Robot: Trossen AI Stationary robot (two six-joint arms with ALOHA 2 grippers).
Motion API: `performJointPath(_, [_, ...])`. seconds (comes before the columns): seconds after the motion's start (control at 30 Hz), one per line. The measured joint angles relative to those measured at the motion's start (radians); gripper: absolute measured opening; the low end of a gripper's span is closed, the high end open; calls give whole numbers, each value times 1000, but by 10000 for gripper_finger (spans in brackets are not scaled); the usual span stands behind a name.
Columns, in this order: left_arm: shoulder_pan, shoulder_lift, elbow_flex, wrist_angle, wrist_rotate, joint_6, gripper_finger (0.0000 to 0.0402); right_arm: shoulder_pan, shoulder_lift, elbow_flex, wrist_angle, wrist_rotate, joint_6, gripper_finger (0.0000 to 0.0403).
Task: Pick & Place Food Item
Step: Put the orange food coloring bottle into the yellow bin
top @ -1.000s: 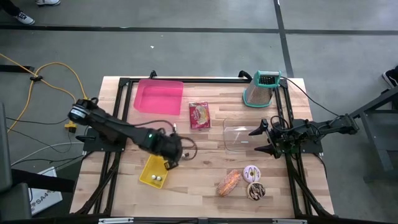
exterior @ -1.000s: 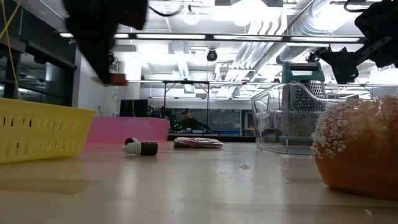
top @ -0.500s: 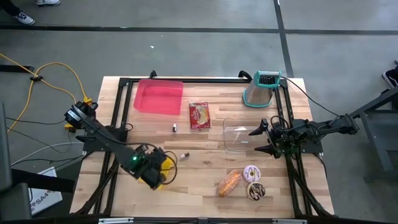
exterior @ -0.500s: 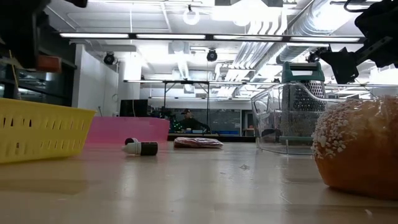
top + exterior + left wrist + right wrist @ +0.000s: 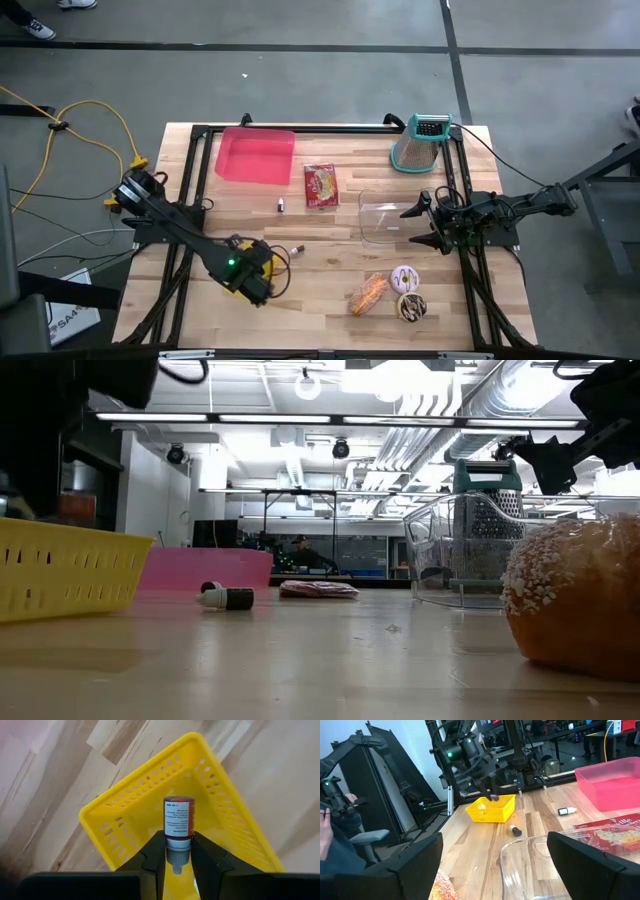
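Left gripper (image 5: 178, 854) over the yellow basket (image 5: 120, 815)

Its fingers pinch a small brown bottle (image 5: 178, 818) by the cap, held above the basket's inside — the right gripper (image 5: 418, 224) waits with fingers spread beside the clear tub (image 5: 380, 222).

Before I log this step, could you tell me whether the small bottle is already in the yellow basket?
Not yet: the left gripper is shut on the small bottle, holding it above the yellow basket.

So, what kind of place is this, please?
Probably a robotics lab or workshop: exposed ceiling ducts and strip lights, cables across a bare concrete floor, and a person seated beside the wooden table.
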Motion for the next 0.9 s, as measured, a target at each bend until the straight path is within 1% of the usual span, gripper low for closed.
performJointPath(0.23, [2, 79, 0, 26, 14, -27, 67, 0, 0, 0, 0, 0, 0, 348])
performJointPath(0.47, [2, 126, 0, 38, 28, -44, 67, 0, 0, 0, 0, 0, 0, 348])
performJointPath(0.67, [2, 129, 0, 47, 29, -46, 67, 0, 0, 0, 0, 0, 0, 348])
performJointPath(0.9, [2, 129, 0, 46, 30, -46, 83, 0, 0, 0, 0, 0, 0, 348])
